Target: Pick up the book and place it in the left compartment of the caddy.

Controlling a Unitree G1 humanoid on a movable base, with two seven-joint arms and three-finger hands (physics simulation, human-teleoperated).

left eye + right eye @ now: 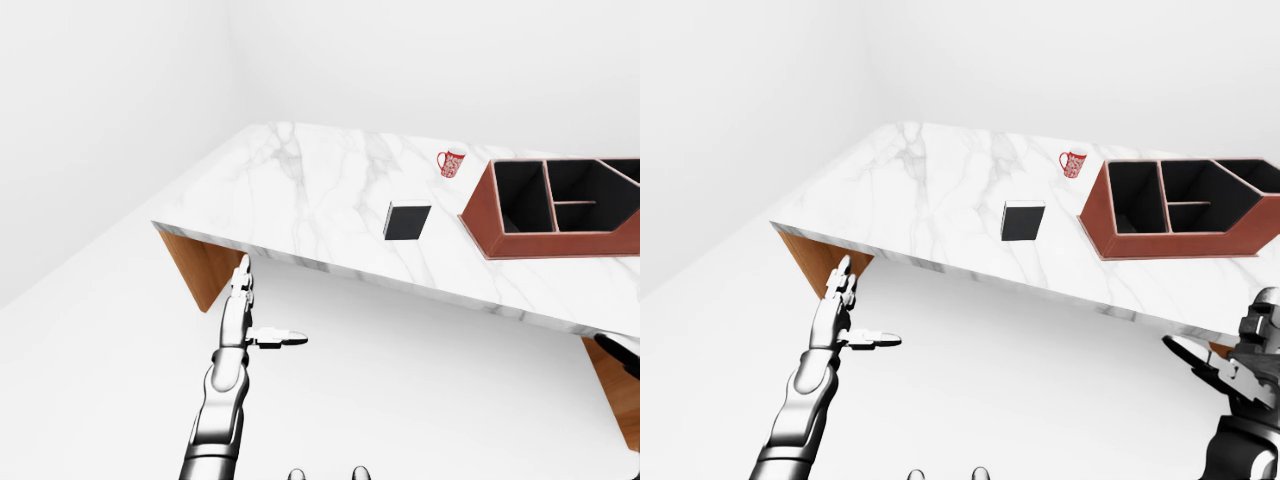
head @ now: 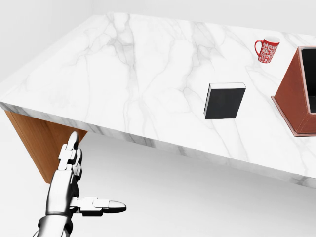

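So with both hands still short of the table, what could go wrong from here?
The book stands upright on the marble table, so the fingers may knock it over. The mug stands near the caddy and could be knocked. The left hand and right hand are low, so either could clip the table edge.

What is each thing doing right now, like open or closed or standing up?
book: closed, standing upright on the table
mug: upright
caddy: compartments look empty
left robot hand: open, holding nothing
right robot hand: open, holding nothing
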